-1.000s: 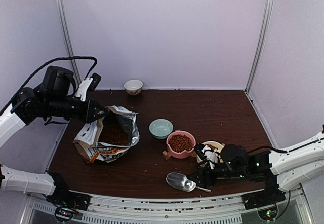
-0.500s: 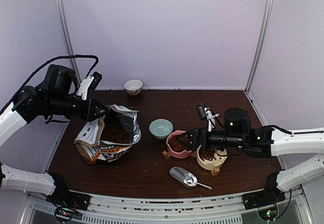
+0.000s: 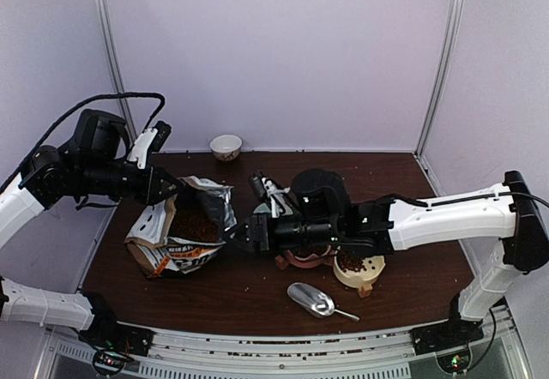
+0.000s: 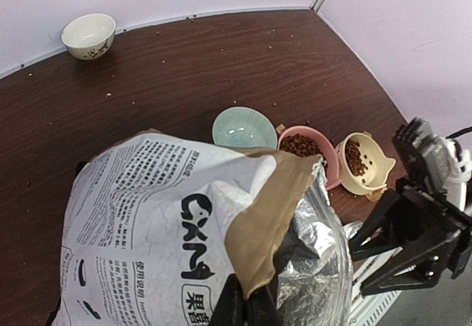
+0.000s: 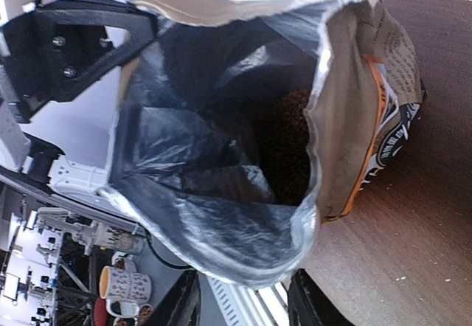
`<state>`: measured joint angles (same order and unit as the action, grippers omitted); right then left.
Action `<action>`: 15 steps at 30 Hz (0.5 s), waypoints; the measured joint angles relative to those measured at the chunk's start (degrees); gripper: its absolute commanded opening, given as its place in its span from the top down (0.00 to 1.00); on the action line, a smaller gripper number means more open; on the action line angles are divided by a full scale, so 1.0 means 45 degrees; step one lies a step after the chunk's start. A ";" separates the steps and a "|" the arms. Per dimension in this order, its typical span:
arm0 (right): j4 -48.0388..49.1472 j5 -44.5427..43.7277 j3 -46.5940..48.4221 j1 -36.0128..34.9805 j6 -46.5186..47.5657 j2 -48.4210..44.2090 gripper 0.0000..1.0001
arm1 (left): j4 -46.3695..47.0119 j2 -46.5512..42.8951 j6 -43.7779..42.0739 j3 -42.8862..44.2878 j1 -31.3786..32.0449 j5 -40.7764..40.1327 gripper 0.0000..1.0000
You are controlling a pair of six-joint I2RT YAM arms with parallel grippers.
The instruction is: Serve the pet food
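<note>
Having swung leftward, right end effector (image 3: pixel 240 235) now beside bag (image 3: pixel 163 246) mouth.

reddish-brown pet food (image 4: pixel 299 144) shows in a pink bowl (image 4: pixel 333 172), cream bowl (image 4: pixel 383 165) and black-printed white bag (image 4: pixel 147 215).

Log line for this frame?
left pincer: shut on printed paper bag rim | right pincer: open, at bag mouth | silver metal scoop: on table | reddish-brown kibble: in bag, pink bowl, cream bowl
</note>
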<state>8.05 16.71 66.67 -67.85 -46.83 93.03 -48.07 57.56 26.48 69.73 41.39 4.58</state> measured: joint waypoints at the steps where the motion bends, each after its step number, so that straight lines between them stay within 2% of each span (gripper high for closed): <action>1: -0.0165 -0.0107 0.0160 0.0000 -0.0029 0.0219 0.60 | 0.0000 -0.0005 -0.0005 0.0000 0.0000 -0.0010 1.00; 8: -0.1481 -0.1195 0.1248 0.0005 0.0063 0.0952 0.64 | 0.0015 -0.0185 -0.0005 -0.0126 0.0000 -0.0010 1.00; 10: -0.1719 -0.1409 0.1695 0.0015 0.0107 0.1049 0.73 | 0.0039 -0.0296 -0.0005 -0.0194 0.0000 -0.0010 1.00; 13: -0.1982 -0.1608 0.2365 0.0015 0.0185 0.1321 1.00 | 0.0044 -0.0442 -0.0005 -0.0287 0.0000 -0.0005 1.00; 15: -0.2239 -0.1685 0.2837 0.0015 0.0306 0.1637 1.00 | 0.0039 -0.0495 -0.0010 -0.0311 -0.0005 -0.0005 1.00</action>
<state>-2.02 9.13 79.44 -67.79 -45.45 100.40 -47.90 55.33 26.44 68.34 41.36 4.56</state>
